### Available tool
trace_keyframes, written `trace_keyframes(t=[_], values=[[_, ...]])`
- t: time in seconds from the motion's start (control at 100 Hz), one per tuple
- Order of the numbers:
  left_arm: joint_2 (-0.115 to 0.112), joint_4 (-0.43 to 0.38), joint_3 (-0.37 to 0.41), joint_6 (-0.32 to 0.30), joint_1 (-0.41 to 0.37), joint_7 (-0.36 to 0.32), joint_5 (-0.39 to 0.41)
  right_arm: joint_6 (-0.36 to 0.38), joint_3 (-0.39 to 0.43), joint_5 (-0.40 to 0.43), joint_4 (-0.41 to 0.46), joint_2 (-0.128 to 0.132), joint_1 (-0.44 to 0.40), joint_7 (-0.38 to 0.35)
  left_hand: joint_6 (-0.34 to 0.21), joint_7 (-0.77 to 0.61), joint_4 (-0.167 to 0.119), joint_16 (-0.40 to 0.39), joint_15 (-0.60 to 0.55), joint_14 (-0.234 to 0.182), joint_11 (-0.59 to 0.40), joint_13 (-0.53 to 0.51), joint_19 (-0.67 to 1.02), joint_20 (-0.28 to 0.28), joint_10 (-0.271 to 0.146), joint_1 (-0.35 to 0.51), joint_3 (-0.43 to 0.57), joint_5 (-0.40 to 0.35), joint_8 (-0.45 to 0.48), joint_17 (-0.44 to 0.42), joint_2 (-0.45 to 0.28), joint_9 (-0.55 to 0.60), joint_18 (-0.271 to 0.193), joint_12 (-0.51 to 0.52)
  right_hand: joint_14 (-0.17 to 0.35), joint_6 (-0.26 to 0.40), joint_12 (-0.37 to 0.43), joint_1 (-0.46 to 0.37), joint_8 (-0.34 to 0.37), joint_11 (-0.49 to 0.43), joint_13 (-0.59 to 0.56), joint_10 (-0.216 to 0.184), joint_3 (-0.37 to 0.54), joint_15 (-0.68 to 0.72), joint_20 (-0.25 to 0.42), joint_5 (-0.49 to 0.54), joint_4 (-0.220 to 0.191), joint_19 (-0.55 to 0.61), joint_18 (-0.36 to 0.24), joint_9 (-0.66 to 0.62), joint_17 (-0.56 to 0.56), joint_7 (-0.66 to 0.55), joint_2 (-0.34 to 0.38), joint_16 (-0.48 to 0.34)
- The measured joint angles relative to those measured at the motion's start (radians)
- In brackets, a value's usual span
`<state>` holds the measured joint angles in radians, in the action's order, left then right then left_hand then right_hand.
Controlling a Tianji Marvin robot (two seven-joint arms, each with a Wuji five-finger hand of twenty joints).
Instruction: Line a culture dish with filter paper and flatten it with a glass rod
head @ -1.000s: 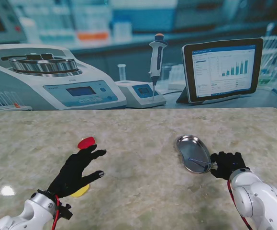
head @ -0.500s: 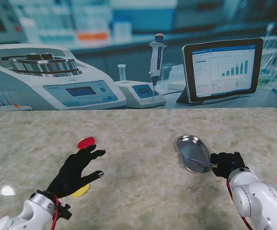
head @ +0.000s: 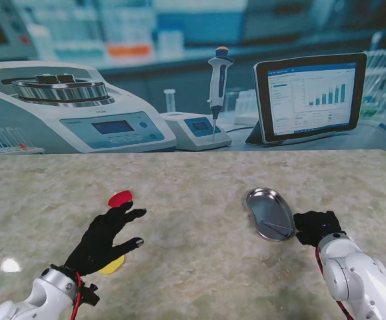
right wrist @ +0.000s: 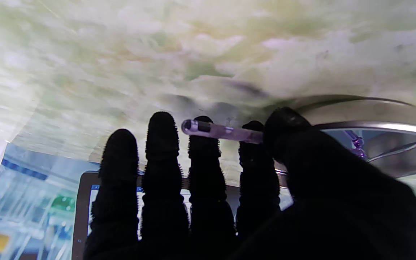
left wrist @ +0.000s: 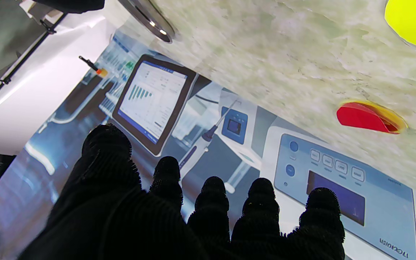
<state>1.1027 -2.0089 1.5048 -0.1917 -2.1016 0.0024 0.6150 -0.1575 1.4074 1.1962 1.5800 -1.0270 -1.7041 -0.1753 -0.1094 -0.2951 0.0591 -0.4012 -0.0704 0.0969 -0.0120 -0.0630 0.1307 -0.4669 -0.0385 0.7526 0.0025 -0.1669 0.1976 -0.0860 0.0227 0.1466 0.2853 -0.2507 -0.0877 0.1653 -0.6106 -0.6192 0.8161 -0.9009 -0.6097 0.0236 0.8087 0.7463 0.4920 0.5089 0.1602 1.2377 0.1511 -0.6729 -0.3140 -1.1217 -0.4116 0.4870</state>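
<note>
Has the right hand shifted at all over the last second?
No. The right hand sits at the same spot by the steel tray's near-right rim, fingers still closing on the glass rod.

Bare desk [head: 193, 247] lies wide between the red disc [head: 120, 198] with the yellow disc [head: 113, 266] and the steel tray [head: 270, 212] on the right.

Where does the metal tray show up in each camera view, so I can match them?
Stand view: metal tray on the table's right side, just left of the right hand.
Left wrist view: only its rim, at the picture's edge.
Right wrist view: beside the thumb, past the glass rod.
Shared landmark: the tablet on the backdrop.
</note>
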Motion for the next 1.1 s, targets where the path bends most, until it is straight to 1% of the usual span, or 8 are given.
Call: trace_keyframes(t=[0.04,0.21,0.27,0.41,0.76,0.83,0.94,1.1], values=[[0.000,0.000,0.000,0.000,0.000,0.000,0.000,0.000,-0.001,0.000,-0.003,0.000,0.001,0.004,0.000,0.000,0.000,0.000,0.000,0.000,0.000,0.000,0.000,0.000,0.000,0.000,0.000,0.000,0.000,0.000,0.000,0.000,0.000,0.000,0.000,0.000,-0.009,0.000,0.001,-0.007,-0.001,0.000,0.000,0.025,0.010,0.000,0.001,0.002,0.000,0.000,-0.003,-0.002,0.000,0.011],[0.000,0.000,0.001,0.000,0.000,0.002,0.000,0.000,-0.003,-0.005,-0.011,-0.001,0.006,0.015,0.000,0.000,0.000,0.002,0.000,0.000,0.000,0.000,0.000,0.000,0.000,0.000,0.000,0.000,0.000,0.000,0.000,0.000,0.000,0.000,-0.002,-0.002,-0.036,-0.001,0.002,-0.024,-0.011,0.000,0.000,0.030,0.024,0.006,0.019,0.006,0.000,0.000,-0.007,-0.003,0.000,0.023],[0.000,0.000,0.001,0.000,0.000,0.002,0.000,0.001,-0.004,-0.010,-0.015,-0.001,0.008,0.025,0.000,0.000,0.000,0.002,0.000,0.000,0.000,0.000,0.000,0.000,0.000,0.000,0.000,0.000,0.000,0.000,0.000,0.000,0.000,0.000,-0.004,-0.003,-0.044,-0.004,0.002,-0.025,-0.011,0.000,-0.003,0.047,0.024,0.006,0.021,0.007,0.000,-0.023,-0.008,-0.003,0.001,0.023],[0.000,0.000,0.001,0.001,0.000,0.003,0.000,0.005,-0.004,-0.018,-0.024,-0.002,0.011,0.042,0.000,0.000,0.000,0.003,0.000,0.000,0.000,0.000,0.000,0.001,0.000,0.000,0.000,0.000,0.000,0.000,0.000,0.000,0.000,0.000,-0.009,-0.005,-0.045,-0.042,-0.001,-0.025,-0.033,-0.001,-0.047,0.047,0.025,0.006,0.057,0.014,0.000,-0.042,-0.018,-0.001,0.026,0.023],[0.000,0.001,0.002,0.002,0.000,0.001,-0.001,0.007,-0.002,-0.043,-0.032,-0.006,0.012,0.068,0.000,0.000,0.000,0.004,0.000,0.000,0.000,0.000,0.000,0.001,0.000,0.000,0.000,0.000,0.000,0.000,0.000,0.000,0.000,0.000,-0.019,-0.031,-0.046,-0.119,-0.025,0.001,-0.074,-0.001,-0.178,0.048,0.041,0.045,0.061,0.027,0.000,-0.097,-0.054,0.079,0.075,0.023],[0.000,0.001,0.002,0.003,0.000,0.001,-0.001,0.007,-0.001,-0.047,-0.034,-0.007,0.011,0.079,0.000,0.000,0.000,0.004,0.000,0.000,0.000,0.000,0.000,0.001,0.000,0.000,0.000,0.000,0.000,0.000,0.000,0.000,0.000,0.000,-0.023,-0.032,-0.046,-0.119,-0.026,0.003,-0.095,-0.001,-0.185,0.049,0.050,0.056,0.061,0.030,0.000,-0.127,-0.067,0.091,0.075,0.023],[0.000,0.001,0.002,0.003,0.000,0.001,-0.001,0.007,0.005,-0.049,-0.034,-0.009,0.008,0.087,0.000,0.000,0.000,0.004,0.000,0.000,0.000,0.000,0.000,0.001,0.000,0.000,0.000,0.000,0.000,0.000,0.000,0.000,0.000,0.000,-0.024,-0.032,-0.046,-0.120,-0.025,0.003,-0.114,-0.001,-0.188,0.070,0.051,0.067,0.061,0.039,0.000,-0.128,-0.087,0.099,0.075,0.024],[0.000,0.001,0.001,0.004,0.000,0.001,-0.002,0.007,0.016,-0.055,-0.034,-0.012,0.002,0.106,0.000,0.000,0.000,0.006,0.000,0.000,0.000,0.000,0.000,0.001,-0.003,0.000,0.000,0.000,0.000,0.000,0.000,0.000,0.000,0.000,-0.031,-0.051,-0.054,-0.119,0.010,0.002,-0.157,-0.001,-0.178,0.080,0.051,0.104,0.062,0.058,0.001,-0.186,-0.124,0.134,0.075,0.047]])
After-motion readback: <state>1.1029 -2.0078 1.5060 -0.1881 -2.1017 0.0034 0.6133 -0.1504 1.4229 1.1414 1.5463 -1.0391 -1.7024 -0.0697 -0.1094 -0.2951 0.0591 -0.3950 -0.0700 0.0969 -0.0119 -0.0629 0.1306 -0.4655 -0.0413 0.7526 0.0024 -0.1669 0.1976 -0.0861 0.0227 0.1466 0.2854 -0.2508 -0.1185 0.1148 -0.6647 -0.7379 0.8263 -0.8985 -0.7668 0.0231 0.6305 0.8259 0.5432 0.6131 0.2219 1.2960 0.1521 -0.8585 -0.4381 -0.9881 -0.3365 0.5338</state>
